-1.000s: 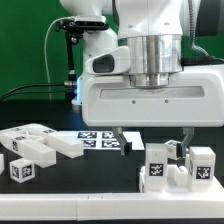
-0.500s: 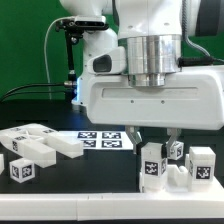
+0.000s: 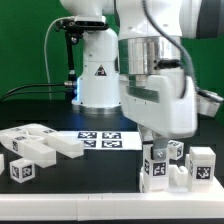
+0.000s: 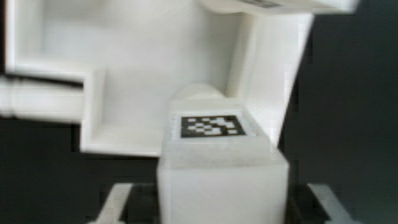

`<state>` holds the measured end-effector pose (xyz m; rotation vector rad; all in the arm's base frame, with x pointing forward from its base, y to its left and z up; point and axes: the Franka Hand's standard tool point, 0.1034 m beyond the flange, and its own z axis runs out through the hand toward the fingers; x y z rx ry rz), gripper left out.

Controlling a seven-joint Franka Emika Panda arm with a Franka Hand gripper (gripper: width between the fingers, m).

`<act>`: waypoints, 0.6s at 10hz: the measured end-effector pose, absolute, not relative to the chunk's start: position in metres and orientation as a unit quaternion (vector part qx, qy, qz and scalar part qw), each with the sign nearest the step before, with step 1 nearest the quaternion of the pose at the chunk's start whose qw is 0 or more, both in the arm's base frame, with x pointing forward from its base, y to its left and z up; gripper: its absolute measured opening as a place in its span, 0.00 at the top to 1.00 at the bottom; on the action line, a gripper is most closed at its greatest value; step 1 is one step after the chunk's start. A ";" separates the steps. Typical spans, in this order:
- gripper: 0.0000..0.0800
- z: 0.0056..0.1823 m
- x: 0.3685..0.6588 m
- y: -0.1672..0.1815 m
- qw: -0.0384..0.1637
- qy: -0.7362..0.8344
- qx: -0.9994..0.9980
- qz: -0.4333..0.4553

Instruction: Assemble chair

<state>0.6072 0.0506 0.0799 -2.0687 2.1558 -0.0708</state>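
One tagged post [image 4: 217,160] of chair cluster [image 3: 186,166] stands directly under gripper [image 3: 152,138], long axis vertical, flanked by both jaws; whether jaws clamp it, cannot tell.

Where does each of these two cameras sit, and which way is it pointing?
Exterior view: stands apart, low down, facing the arm and the chair pieces beneath it; arm and base show.
Wrist view: on the wrist, looking down along its fingers at one tagged piece, close up; only finger edges show.
Shared: probably that tagged piece.
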 end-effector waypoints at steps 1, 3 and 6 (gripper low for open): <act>0.64 0.080 0.607 0.052 0.077 0.739 -0.669 -0.021; 0.55 0.079 0.607 0.051 0.073 0.705 -0.705 -0.025; 0.22 0.078 0.610 0.051 0.063 0.505 -0.860 -0.050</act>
